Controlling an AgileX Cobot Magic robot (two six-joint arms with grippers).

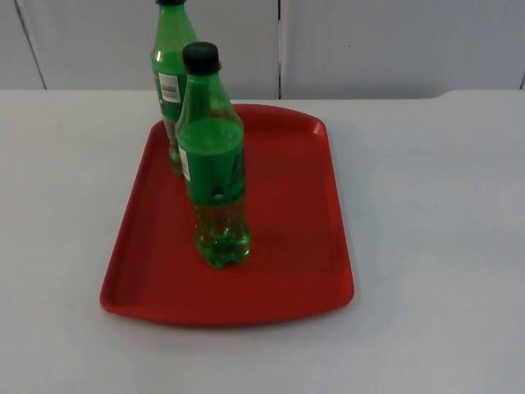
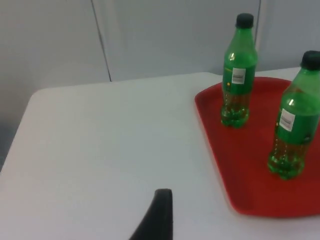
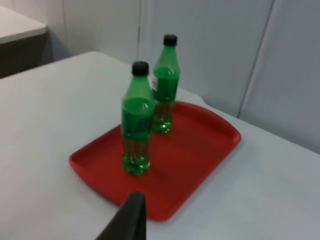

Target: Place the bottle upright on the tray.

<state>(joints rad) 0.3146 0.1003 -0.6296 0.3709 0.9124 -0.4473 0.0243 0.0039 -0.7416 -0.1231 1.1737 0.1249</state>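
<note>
Top view has both green bottles [image 1: 215, 164] standing upright on the red tray [image 1: 303, 246], while each wrist view's gripper hangs back, finger spread impossible to tell.

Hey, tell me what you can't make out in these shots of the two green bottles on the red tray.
- Far bottle: in the top view its cap is cut by the picture's edge and the near bottle covers part of its body.
- Label print on both bottles: too small to read in every view.
- Left gripper: one fingertip shows, so open or shut is unclear.
- Right gripper: likewise, one fingertip.
- Red tray: cut off in the left wrist view.
</note>
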